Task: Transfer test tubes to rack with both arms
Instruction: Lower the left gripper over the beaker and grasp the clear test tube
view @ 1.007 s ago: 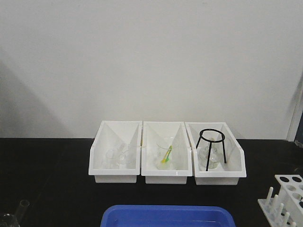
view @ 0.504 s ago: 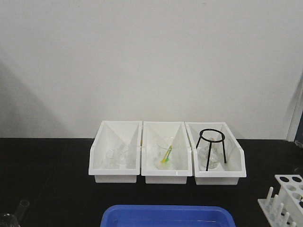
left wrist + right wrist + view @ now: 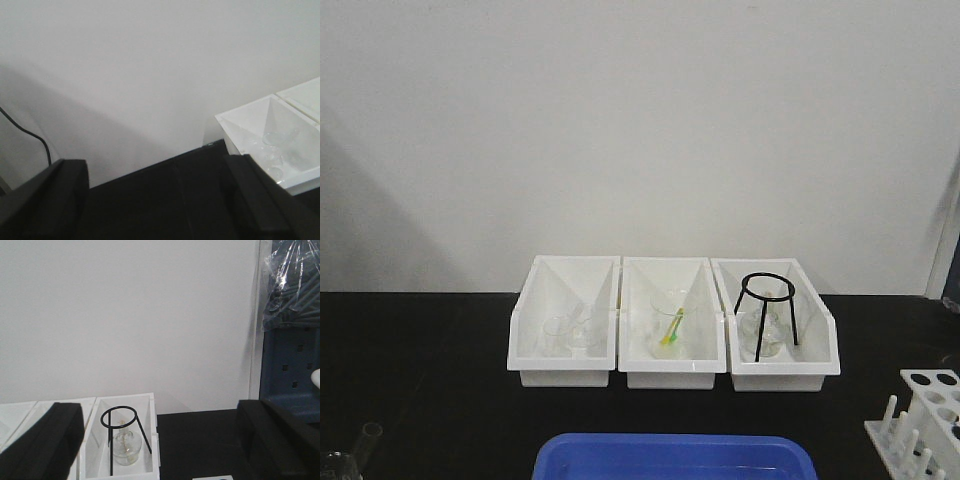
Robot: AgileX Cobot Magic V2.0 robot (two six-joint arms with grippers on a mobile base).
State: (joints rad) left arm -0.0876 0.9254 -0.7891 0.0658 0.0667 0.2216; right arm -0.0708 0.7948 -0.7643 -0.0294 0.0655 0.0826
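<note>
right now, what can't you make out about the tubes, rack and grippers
test tube: front view, bottom edge cuts off all but its rim end.
rack: front view, right corner crops it; hole contents unclear.
left gripper, right gripper: wrist views, fingers dark, blurred, cropped at lower corners; both open.

We log one small change only: at the front-left corner of the bench [image 3: 430, 390], the test tube [image 3: 367, 438] sits where it did a second ago, but less of the beaker [image 3: 332, 460] beside it shows.
</note>
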